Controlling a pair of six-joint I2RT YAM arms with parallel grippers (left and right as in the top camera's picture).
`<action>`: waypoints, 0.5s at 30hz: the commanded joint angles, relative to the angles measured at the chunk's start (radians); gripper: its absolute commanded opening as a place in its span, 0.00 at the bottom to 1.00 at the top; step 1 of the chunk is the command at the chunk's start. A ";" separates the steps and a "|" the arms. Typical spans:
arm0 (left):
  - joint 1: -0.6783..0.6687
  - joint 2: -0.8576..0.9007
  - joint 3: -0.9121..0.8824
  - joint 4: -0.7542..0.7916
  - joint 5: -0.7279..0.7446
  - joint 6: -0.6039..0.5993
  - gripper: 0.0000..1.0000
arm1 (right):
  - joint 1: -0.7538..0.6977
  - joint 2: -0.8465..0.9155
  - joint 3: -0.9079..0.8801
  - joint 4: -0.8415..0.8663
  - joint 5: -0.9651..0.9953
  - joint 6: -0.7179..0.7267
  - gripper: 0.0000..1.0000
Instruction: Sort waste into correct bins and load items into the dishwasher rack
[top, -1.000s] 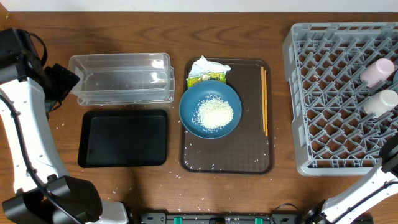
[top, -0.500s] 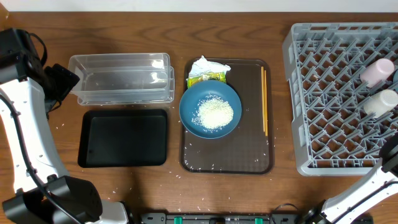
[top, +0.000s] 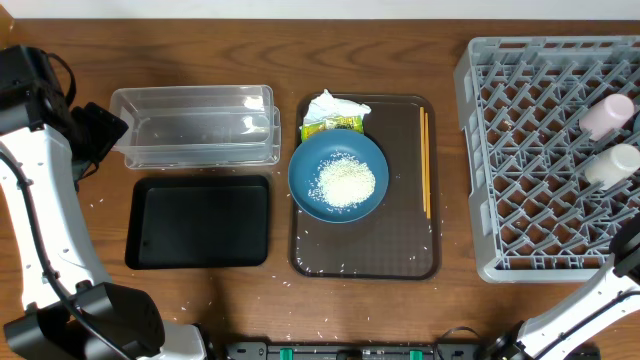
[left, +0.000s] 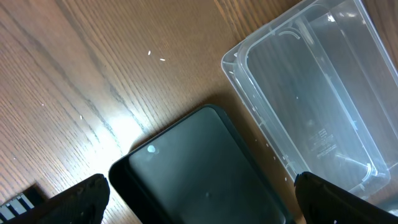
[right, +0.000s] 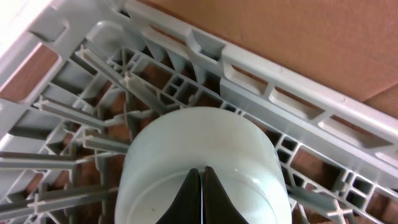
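- Left gripper (left: 214, 200) hangs well left of the brown serving tray (top: 410, 250), fingers spread wide.
- Right below it are a corner of the black tray (left: 199, 177) and one end of the clear tub (left: 311, 93). Both sit off the serving tray's left side, the tub at the back and the black tray in front.
- On the serving tray is the blue bowl (top: 308, 165) with the rice (top: 345, 183) heaped inside. The napkin (top: 335, 104) and snack wrapper (top: 332, 125) are tucked just behind the bowl, and the chopsticks (top: 426, 165) lie along the tray's right edge.
- Right of the serving tray stands the dishwasher rack (top: 520, 160), with the pink cup (top: 606, 115) lying in it.
- Right gripper (right: 201, 186) is over at the rack, fingers pressed together tip to tip.
- The small white cup (right: 199, 143) sits just beyond those tips, close to the rack wall. Touching or not, can't tell.
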 joint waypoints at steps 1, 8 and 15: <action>0.003 -0.014 0.015 -0.005 -0.005 -0.009 0.98 | 0.003 -0.004 -0.001 0.022 -0.004 -0.015 0.02; 0.003 -0.014 0.016 -0.005 -0.005 -0.009 0.98 | 0.007 0.017 -0.001 0.069 -0.005 -0.015 0.04; 0.003 -0.014 0.016 -0.005 -0.005 -0.009 0.98 | 0.009 -0.005 0.000 0.048 -0.074 -0.015 0.01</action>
